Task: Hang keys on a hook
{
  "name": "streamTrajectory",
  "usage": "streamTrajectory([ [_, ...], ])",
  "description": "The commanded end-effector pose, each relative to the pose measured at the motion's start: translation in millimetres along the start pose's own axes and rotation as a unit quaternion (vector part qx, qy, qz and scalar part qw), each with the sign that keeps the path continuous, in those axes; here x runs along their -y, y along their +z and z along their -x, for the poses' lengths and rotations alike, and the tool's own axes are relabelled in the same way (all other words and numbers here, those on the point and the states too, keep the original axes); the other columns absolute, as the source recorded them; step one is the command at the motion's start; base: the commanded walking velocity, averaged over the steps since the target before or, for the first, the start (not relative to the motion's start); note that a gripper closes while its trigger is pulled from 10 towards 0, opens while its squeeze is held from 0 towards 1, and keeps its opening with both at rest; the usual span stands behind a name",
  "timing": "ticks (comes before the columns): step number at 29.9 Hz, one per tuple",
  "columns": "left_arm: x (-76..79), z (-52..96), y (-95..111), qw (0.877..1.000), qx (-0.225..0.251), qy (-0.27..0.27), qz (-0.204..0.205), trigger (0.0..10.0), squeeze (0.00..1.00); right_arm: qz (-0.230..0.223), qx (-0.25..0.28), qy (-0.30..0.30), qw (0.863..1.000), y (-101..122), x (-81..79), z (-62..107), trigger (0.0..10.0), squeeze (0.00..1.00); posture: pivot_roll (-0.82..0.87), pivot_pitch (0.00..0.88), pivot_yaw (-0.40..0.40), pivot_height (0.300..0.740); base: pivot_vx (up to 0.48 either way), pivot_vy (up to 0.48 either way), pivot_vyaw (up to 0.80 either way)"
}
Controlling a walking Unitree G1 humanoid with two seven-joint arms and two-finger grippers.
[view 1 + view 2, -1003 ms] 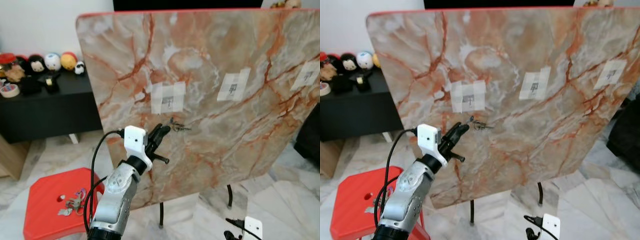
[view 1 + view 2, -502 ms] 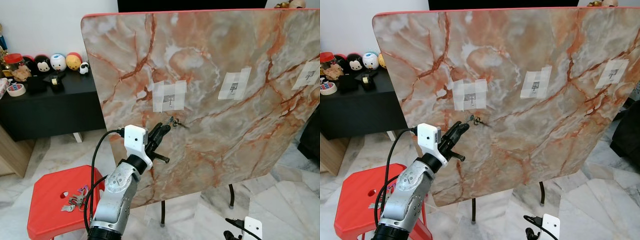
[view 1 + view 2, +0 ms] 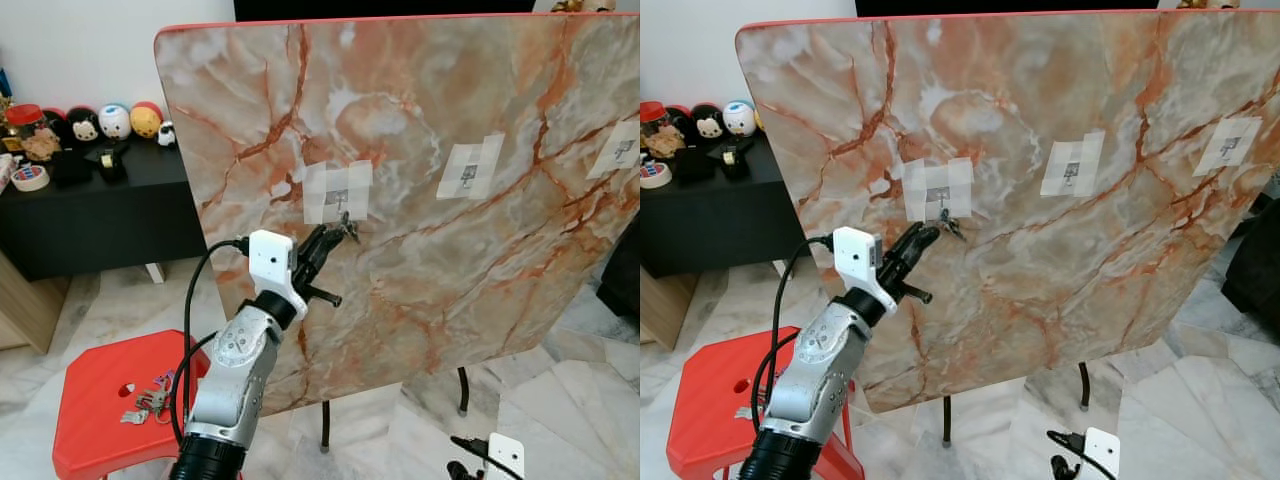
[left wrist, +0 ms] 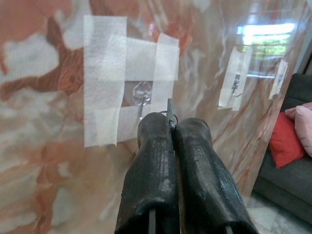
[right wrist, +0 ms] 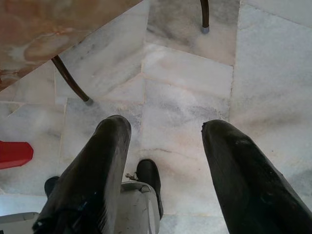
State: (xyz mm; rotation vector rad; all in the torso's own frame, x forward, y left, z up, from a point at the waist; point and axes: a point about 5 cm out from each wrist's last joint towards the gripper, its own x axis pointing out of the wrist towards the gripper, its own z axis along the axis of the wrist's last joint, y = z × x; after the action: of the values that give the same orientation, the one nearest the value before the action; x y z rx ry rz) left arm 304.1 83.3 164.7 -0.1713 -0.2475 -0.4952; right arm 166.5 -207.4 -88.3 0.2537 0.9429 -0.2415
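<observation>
**Keys at the hook**

The keys (image 3: 346,230) sit clenched in the left gripper (image 4: 171,127) fingers, just below the taped hook (image 4: 142,93) on the upright marble board (image 3: 420,120). The right gripper (image 5: 163,146) hangs over the floor (image 5: 195,73), fingers spread.

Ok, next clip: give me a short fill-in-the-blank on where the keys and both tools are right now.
1. The left tool is shut on the ____.
2. The hook it reaches for is fixed to the marble board with white ____.
3. More keys lie on the red ____.
4. The right tool hangs ____ above the floor.

Missing: keys; tape; stool; open
</observation>
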Motion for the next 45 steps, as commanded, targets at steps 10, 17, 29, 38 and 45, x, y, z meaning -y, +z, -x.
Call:
streamTrajectory([
  [10,-1.1,-5.5,3.5,1.000,0.005,0.009,0.004,10.0,0.00,0.003,0.000,-0.002,1.000,1.3,1.0,-0.1,10.0,0.00,0.02,0.000,-0.065,0.740,0.000,0.000,0.00],
  [17,-6.8,-8.9,4.5,0.999,0.006,0.034,-0.002,10.0,0.00,0.003,0.001,-0.002,1.000,2.0,1.0,-0.2,10.0,0.00,0.02,0.000,-0.066,0.740,0.000,0.000,0.00],
  [29,-5.6,-12.6,9.8,0.999,0.016,0.036,0.000,10.0,0.00,0.004,0.000,-0.002,1.000,1.2,0.8,-0.1,10.0,0.00,0.02,0.000,-0.065,0.740,0.000,0.000,0.00],
  [38,-3.4,-15.8,11.3,0.999,0.019,0.033,0.003,10.0,0.00,0.003,0.000,-0.002,1.000,0.6,0.6,0.0,10.0,0.00,0.01,0.000,-0.065,0.740,0.000,0.000,0.00],
  [45,1.1,-17.0,12.1,1.000,0.019,0.015,0.009,10.0,0.00,0.003,-0.001,-0.001,1.000,0.5,0.5,0.0,10.0,0.00,0.02,0.000,-0.065,0.740,0.000,0.000,0.00],
])
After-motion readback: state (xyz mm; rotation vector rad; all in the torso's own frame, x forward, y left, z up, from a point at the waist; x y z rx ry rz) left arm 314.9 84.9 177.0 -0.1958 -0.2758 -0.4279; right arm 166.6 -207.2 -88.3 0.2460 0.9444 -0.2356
